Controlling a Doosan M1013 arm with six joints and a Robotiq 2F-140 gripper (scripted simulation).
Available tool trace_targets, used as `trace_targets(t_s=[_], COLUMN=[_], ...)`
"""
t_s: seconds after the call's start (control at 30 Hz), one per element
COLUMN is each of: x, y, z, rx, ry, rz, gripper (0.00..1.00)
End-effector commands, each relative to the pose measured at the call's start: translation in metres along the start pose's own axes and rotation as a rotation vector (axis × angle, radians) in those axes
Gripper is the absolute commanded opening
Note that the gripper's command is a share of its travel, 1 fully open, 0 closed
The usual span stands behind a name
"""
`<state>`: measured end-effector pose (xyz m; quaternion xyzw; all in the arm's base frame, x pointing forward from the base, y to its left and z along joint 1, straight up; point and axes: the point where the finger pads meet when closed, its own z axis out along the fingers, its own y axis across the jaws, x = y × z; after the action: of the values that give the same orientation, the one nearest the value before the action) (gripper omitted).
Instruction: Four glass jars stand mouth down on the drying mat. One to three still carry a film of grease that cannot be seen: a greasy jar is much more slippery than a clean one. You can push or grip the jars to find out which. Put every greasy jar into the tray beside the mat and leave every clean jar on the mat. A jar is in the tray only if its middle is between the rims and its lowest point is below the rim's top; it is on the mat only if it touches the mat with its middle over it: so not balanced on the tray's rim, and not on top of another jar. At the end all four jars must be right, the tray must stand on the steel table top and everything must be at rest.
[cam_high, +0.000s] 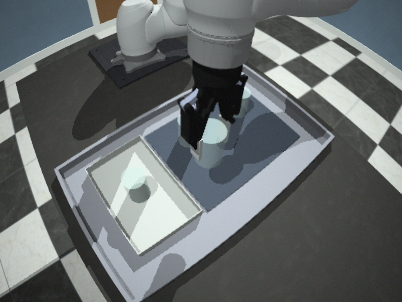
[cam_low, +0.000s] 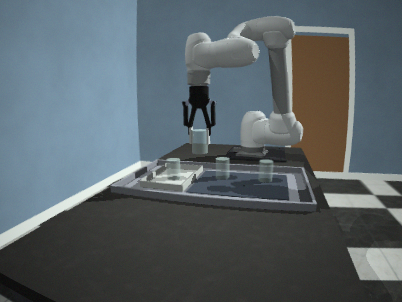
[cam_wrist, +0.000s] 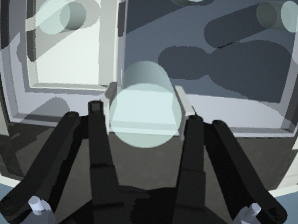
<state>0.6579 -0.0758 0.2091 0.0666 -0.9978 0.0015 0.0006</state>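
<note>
My gripper (cam_high: 212, 144) (cam_low: 199, 133) (cam_wrist: 145, 95) is shut on a pale glass jar (cam_high: 214, 150) (cam_low: 199, 142) (cam_wrist: 143, 96). It holds the jar high above the dark blue mat (cam_high: 265, 135) (cam_low: 250, 187) (cam_wrist: 226, 3), near the edge that faces the tray. The white tray (cam_high: 172, 176) (cam_low: 165, 185) (cam_wrist: 109, 36) beside the mat holds one jar (cam_high: 134, 179) (cam_low: 173, 166) (cam_wrist: 56, 16). Two jars stand on the mat. One (cam_high: 246, 100) (cam_low: 265, 170) (cam_wrist: 286, 16) is at the far end. The other (cam_low: 222, 167) is nearer the tray and is mostly hidden behind my fingers in the top view.
Mat and tray lie on a light steel top with a raised rim (cam_high: 300, 165) (cam_low: 215, 199), on a dark table (cam_high: 300, 240). The arm's base (cam_high: 135, 47) (cam_low: 260, 132) stands behind it.
</note>
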Motion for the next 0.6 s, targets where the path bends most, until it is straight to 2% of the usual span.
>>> trace_targets(t_s=[0.0, 0.57], x=[0.000, -0.001], y=[-0.004, -0.054], z=[0.000, 0.000], rx=[0.000, 0.000], ry=[0.000, 0.000], rz=[0.000, 0.000], gripper=[0.00, 0.00])
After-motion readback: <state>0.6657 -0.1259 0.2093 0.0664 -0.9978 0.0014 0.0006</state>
